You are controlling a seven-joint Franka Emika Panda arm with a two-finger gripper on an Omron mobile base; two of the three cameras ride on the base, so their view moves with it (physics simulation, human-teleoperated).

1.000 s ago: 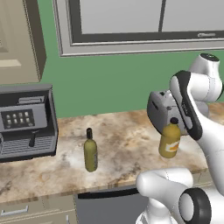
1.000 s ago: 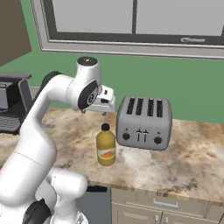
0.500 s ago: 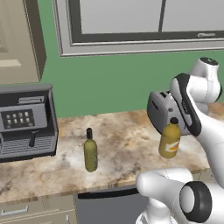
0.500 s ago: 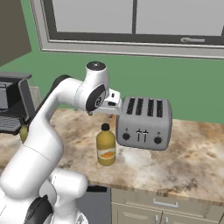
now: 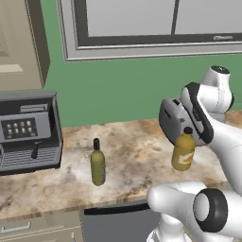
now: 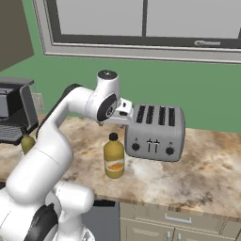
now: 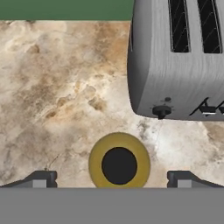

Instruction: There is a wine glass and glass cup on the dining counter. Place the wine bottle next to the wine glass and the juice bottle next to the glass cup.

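The squat amber juice bottle (image 5: 183, 152) (image 6: 114, 157) stands on the marbled counter (image 5: 137, 160) just in front of a toaster. My gripper (image 7: 111, 179) (image 6: 123, 112) hangs above it, open. In the hand view its black cap (image 7: 119, 165) sits midway between my two wide-apart fingertips (image 7: 41, 179), with nothing touching it. The slim olive-green wine bottle (image 5: 98, 165) stands upright further left on the counter; in the right base view its body (image 6: 27, 143) peeks out behind my arm. The wine glass and the glass cup are out of view.
A silver four-slot toaster (image 6: 155, 134) (image 7: 179, 65) stands close behind and to the right of the juice bottle. A dark coffee machine (image 5: 28, 132) occupies the counter's left end. A green wall with a window runs behind. Bare counter lies between the two bottles.
My arm has swung a little to the right, carrying the hand over the juice bottle. The fingers stay wide apart. Both bottles stand where they were.
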